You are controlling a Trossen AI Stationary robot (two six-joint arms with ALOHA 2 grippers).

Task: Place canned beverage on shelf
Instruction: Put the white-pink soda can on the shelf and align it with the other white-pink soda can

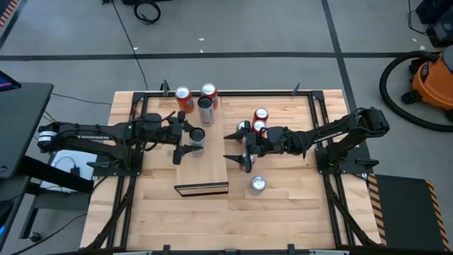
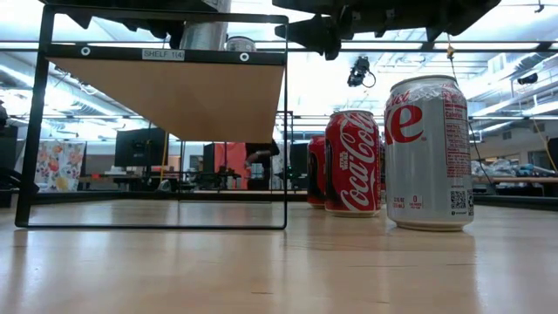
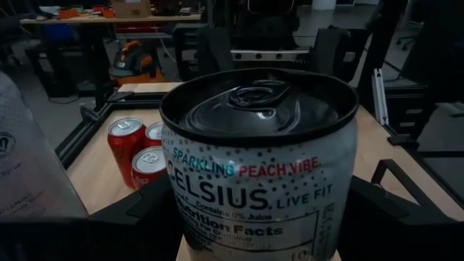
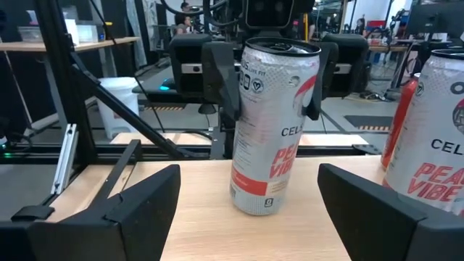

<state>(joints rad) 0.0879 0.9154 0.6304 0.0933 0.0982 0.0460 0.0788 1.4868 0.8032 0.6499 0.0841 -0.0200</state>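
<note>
Your left gripper (image 1: pixel 190 142) is clamped on the tall Celsius can (image 4: pixel 272 123), one finger on each side of its upper body, and the can's base is resting on the top of the shelf (image 1: pixel 203 166), near the middle of the shelf's length, where another Celsius can (image 1: pixel 205 105) stands just beyond it. Your right gripper (image 1: pixel 233 149) waits opposite at the shelf's other long edge, jaws apart and holding nothing. Judge the can as a thin, stiff but dentable cylinder, smooth and probably slippery, and fairly heavy if full, since the tab looks unopened. Being tall and narrow, it will likely tip easily, so hold it on the straight wall below the rim, square across the middle, with modest squeeze, and let go without nudging it sideways.
</note>
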